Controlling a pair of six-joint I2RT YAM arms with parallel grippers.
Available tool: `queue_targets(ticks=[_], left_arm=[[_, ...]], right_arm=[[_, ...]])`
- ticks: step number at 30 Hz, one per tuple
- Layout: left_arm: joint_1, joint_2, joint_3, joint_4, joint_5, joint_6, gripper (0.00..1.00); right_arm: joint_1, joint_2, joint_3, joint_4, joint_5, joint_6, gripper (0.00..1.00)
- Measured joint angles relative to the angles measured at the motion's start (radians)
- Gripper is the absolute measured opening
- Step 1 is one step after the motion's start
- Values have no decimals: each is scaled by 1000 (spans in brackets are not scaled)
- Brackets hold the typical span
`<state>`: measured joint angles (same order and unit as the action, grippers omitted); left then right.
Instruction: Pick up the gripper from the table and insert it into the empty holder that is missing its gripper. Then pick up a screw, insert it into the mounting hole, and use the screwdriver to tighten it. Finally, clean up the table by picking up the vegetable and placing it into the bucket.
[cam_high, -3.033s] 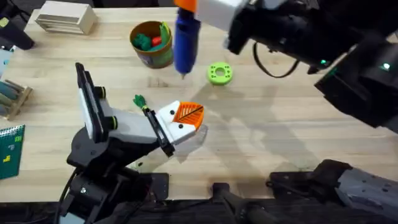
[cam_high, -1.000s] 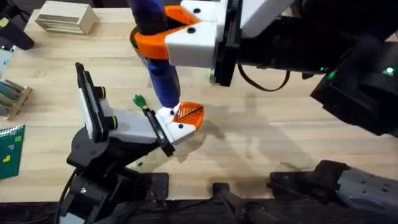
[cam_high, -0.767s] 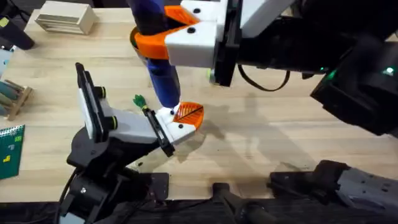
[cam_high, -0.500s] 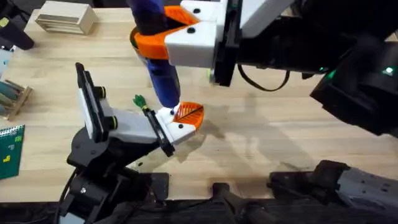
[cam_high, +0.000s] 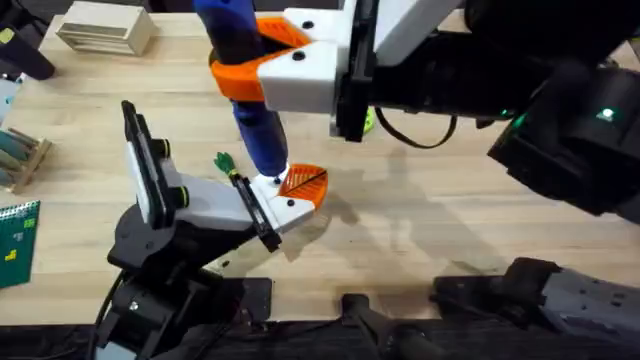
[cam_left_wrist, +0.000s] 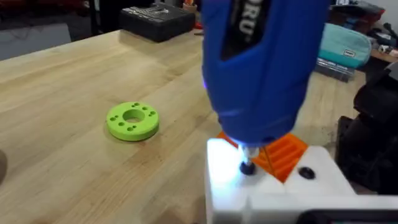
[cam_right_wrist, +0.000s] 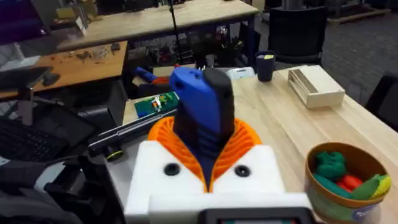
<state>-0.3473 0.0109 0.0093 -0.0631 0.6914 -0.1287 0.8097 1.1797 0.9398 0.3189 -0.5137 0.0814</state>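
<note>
My right hand (cam_high: 262, 72), clamped on the screwdriver (cam_high: 250, 95), has edged left while the bit stays seated on the screw (cam_left_wrist: 247, 167), so tightening continues.

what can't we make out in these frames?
- Screw under the bit: left wrist view, the screwdriver and its glare on the holder hide how far it is seated.
- Bucket: cut by the right wrist view's edge; overhead, the right gripper covers it.
- Green stalk by the left arm: too small to identify.
</note>
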Motion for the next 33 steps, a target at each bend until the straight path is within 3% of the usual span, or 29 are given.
queue_targets(ticks=[22,26,33], left_arm=[[0,0,0,0,0,1,10],[0,0,0,0,0,1,10],[0,0,0,0,0,1,10]], right_arm=[[0,1,0,7,0,1,32],[-22,0,7,92,-5,43,32],[-68,0,34,80,-12,83,32]])
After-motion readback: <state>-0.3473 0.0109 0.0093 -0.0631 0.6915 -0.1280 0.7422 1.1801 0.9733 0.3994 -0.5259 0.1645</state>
